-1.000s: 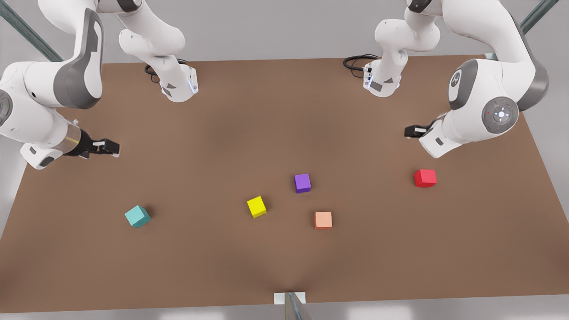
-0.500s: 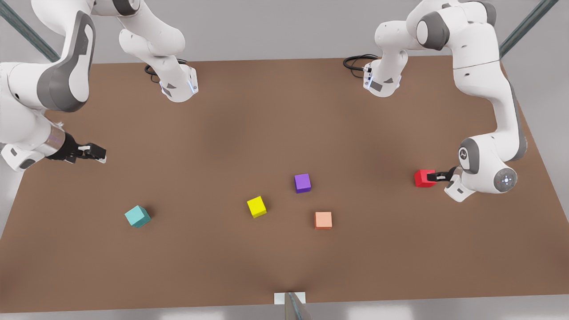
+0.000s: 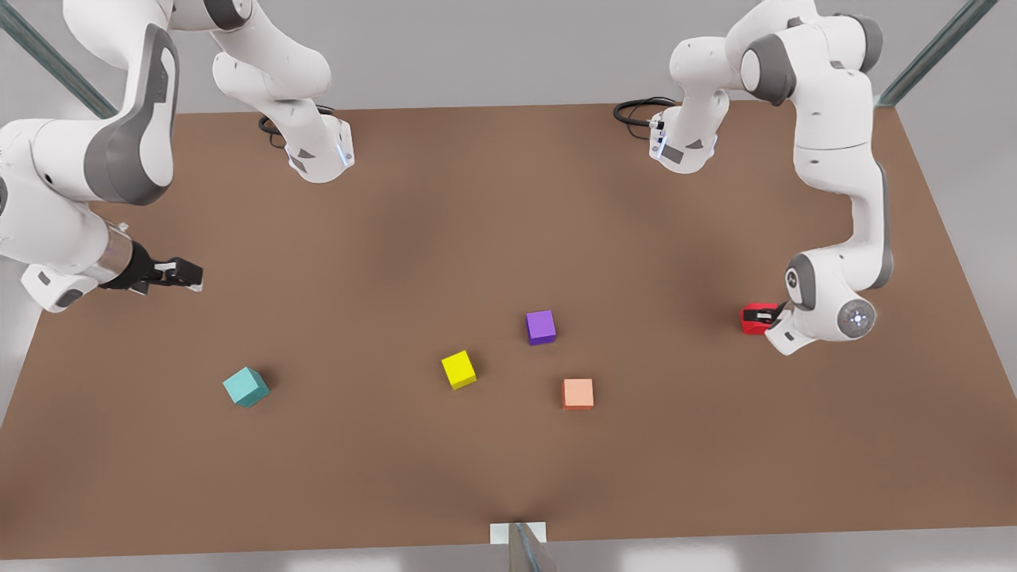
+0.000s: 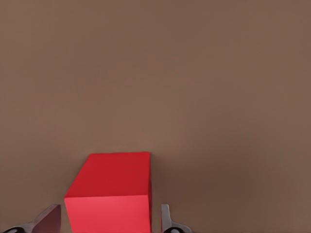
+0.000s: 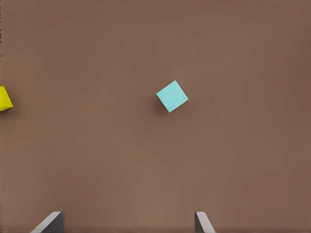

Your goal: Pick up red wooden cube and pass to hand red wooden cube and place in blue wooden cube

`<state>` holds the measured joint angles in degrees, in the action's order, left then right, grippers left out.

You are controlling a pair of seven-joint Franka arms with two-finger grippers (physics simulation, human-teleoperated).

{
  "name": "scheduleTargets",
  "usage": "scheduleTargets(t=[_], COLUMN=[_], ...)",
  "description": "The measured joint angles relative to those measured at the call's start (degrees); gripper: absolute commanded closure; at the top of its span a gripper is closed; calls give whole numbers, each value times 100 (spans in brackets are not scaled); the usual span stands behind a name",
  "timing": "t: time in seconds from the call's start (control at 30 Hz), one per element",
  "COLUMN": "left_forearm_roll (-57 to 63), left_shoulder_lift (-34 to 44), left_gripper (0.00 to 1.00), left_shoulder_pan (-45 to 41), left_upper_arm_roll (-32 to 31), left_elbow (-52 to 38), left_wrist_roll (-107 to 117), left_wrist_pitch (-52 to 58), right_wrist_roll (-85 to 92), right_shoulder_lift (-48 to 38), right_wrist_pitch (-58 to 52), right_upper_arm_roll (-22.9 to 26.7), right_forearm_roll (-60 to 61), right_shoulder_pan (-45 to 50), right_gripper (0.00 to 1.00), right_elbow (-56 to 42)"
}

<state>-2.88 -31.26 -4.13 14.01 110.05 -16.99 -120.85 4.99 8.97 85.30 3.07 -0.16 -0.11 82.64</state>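
The red wooden cube sits on the brown table near the front view's right edge, well apart from the other cubes. The left gripper is low around it: in the left wrist view the cube lies between two fingers, which stand apart with a small gap on each side, not yet pressing its faces. The step in hand looks like the pick-up, at the point just before closing. The next move likely calls for the fingers to close squarely on the cube's opposite faces, then lift it straight up and carry it toward the middle for the hand-over. Toward the table's centre lie a purple cube, a yellow cube and a pale orange-peach cube. Far across, near the front view's left, rests the blue wooden cube, teal in colour. The right gripper waits above the table beyond it, its fingers wide apart and holding nothing; its wrist view looks down on the teal cube.
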Motion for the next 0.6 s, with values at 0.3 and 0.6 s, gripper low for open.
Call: scheduleTargets(t=[0.3, 0.6], left_forearm_roll=[-51, -208], left_shoulder_lift=[-318, -121], left_gripper=[3, 35], left_shoulder_pan=[4, -6], left_upper_arm_roll=[-4, -179], left_elbow=[-7, -69], left_wrist_roll=[-265, -296], left_wrist_pitch=[-140, -183], right_wrist_roll=[13, 19], right_shoulder_lift=[13, 23], right_wrist_pitch=[-30, -60], right_upper_arm_roll=[0, 0], right_forearm_roll=[1, -4], right_shoulder_pan=[44, 65], right_gripper=[0, 0], right_elbow=[17, 18])
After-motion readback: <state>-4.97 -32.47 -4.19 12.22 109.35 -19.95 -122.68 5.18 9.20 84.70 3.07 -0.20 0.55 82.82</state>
